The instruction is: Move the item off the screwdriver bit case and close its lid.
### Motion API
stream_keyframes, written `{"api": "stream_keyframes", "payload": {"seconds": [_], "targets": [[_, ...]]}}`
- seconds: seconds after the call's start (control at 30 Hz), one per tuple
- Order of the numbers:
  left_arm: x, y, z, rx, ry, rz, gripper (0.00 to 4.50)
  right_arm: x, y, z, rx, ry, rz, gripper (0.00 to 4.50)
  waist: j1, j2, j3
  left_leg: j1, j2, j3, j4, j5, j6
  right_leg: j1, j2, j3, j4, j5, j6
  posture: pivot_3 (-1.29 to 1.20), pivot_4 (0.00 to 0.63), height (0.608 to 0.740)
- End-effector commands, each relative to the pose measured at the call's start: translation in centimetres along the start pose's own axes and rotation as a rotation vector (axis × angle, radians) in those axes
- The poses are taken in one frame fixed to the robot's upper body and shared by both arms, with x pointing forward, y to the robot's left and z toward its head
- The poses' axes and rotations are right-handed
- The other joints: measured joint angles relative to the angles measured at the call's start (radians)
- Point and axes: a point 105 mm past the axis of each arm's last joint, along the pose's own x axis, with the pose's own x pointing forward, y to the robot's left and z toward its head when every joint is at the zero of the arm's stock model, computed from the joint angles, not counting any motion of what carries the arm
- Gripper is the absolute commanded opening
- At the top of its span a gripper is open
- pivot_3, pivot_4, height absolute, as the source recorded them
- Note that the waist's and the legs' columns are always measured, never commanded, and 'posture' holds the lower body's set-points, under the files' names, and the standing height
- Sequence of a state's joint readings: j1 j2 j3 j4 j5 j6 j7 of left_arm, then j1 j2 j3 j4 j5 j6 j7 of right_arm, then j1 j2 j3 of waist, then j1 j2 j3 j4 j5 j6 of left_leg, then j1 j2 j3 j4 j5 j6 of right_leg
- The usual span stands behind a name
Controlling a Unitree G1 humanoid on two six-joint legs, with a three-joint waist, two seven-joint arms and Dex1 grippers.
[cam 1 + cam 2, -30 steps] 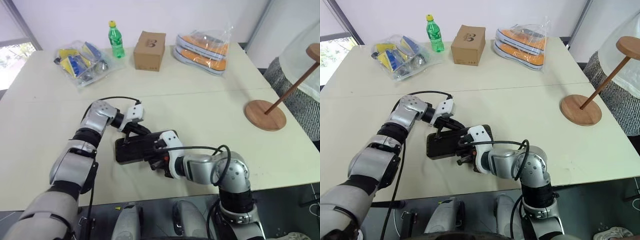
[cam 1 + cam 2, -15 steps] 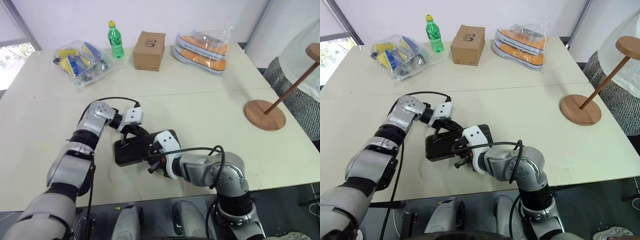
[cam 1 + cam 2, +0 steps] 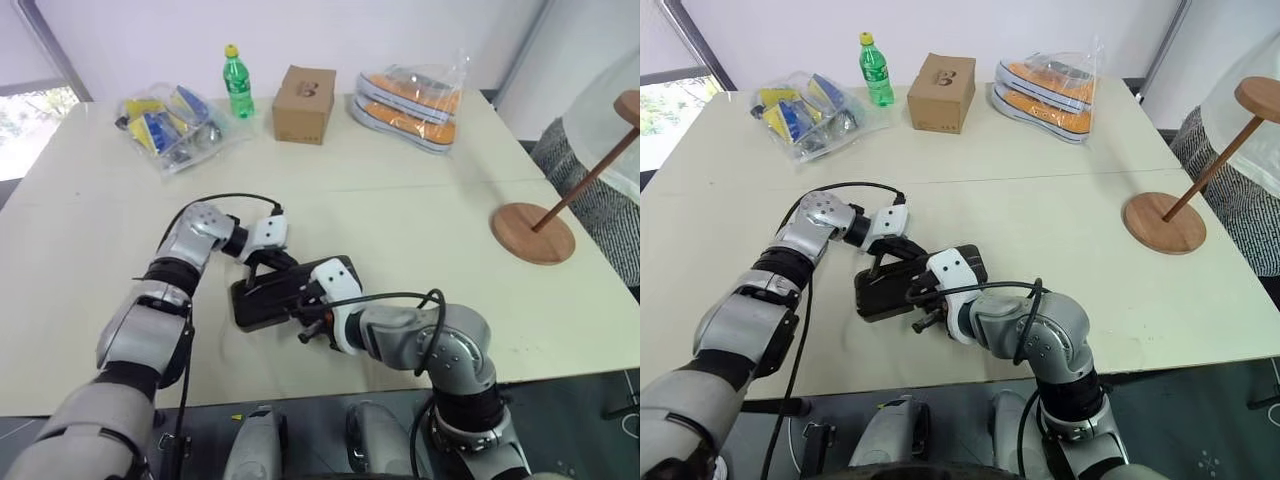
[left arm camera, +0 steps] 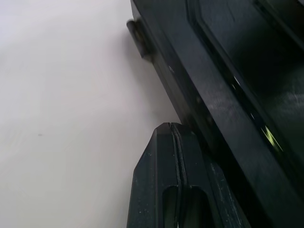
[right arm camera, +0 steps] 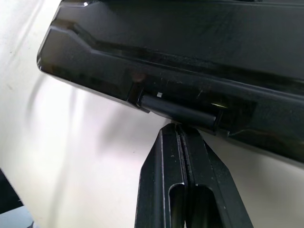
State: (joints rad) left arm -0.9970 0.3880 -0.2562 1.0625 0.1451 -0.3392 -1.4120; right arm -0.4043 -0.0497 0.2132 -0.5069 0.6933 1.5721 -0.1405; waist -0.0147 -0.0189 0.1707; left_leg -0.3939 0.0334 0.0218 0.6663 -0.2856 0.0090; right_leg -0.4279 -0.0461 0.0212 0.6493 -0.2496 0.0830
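In the eye views little has changed since a second ago, the closed screwdriver bit case (image 3: 292,293) lying between the left gripper (image 3: 254,283) at its 10 o'clock and the right gripper (image 3: 305,335) at 6, the item (image 3: 548,214) far off at 3, while each wrist view shows fingers (image 4: 171,190) pressed together, the right's fingers (image 5: 183,180) touching the latch tab (image 5: 178,110).

Bright, even daylight on the table (image 3: 400,210); soft shadows, close wrist views slightly blurred.
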Motion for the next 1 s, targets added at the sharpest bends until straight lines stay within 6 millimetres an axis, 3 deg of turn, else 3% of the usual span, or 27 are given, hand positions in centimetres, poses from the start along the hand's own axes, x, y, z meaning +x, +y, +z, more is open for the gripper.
{"api": "stream_keyframes", "payload": {"seconds": [0.03, 0.23, 0.37, 0.53, 0.7, 0.8, 1.0], "targets": [[1.2, -0.7, -0.3, 0.006, 0.006, -0.034, 0.0, -1.1, 0.5, 3.3, -0.048, -0.15, 0.003, 0.02, -0.001, 0.0, 0.0, 0.0, 0.0, 0.0, 0.0, 0.0, 0.0, 0.0, 0.0, 0.0, 0.0, 0.0, 0.0, 0.0, 0.15, 0.74], [0.3, 0.0, -0.7, -0.002, 0.034, 0.005, 0.0, -1.9, 0.0, 2.8, -0.102, -0.115, 0.014, 0.02, 0.001, 0.0, 0.0, 0.0, 0.0, 0.0, 0.0, 0.0, 0.0, 0.0, 0.0, 0.0, 0.0, 0.0, 0.0, 0.0, 0.15, 0.74], [-1.4, 0.9, -1.2, -0.017, 0.059, 0.072, 0.0, -3.5, -1.5, 2.3, -0.195, -0.084, 0.005, 0.02, -0.001, 0.0, 0.0, 0.0, 0.0, 0.0, 0.0, 0.0, 0.0, 0.0, 0.0, 0.0, 0.0, 0.0, 0.0, 0.0, 0.15, 0.74], [-5.0, 2.5, -1.6, -0.08, 0.05, 0.216, 0.0, -6.1, -2.6, 1.3, -0.267, -0.057, 0.048, 0.02, -0.01, -0.001, 0.001, 0.0, 0.0, 0.0, -0.001, 0.0, 0.0, -0.001, 0.001, 0.0, 0.0, 0.0, 0.0, 0.0, 0.15, 0.74], [-7.9, 4.3, -0.2, -0.154, -0.081, 0.393, 0.0, -8.5, -2.8, 2.8, -0.3, -0.152, 0.091, 0.02, -0.003, -0.001, 0.001, -0.003, 0.001, -0.001, -0.001, 0.0, 0.0, -0.003, 0.001, -0.001, -0.001, 0.0, 0.0, 0.0, 0.15, 0.74], [-9.7, 5.0, 1.5, -0.213, -0.208, 0.491, 0.0, -10.1, -4.5, 4.5, -0.329, -0.237, 0.016, 0.02, 0.0, -0.001, 0.001, -0.004, 0.0, 0.0, 0.0, 0.0, 0.0, -0.003, -0.001, -0.001, -0.001, 0.0, 0.0, 0.0, 0.15, 0.74], [-12.8, 1.5, 3.3, -0.269, -0.28, 0.561, 0.0, -13.5, -6.9, 5.8, -0.41, -0.317, -0.066, 0.02, -0.005, -0.001, 0.001, -0.005, 0.001, 0.0, -0.001, 0.0, 0.0, -0.004, -0.001, 0.0, -0.002, 0.0, 0.0, 0.0, 0.15, 0.74]]}}
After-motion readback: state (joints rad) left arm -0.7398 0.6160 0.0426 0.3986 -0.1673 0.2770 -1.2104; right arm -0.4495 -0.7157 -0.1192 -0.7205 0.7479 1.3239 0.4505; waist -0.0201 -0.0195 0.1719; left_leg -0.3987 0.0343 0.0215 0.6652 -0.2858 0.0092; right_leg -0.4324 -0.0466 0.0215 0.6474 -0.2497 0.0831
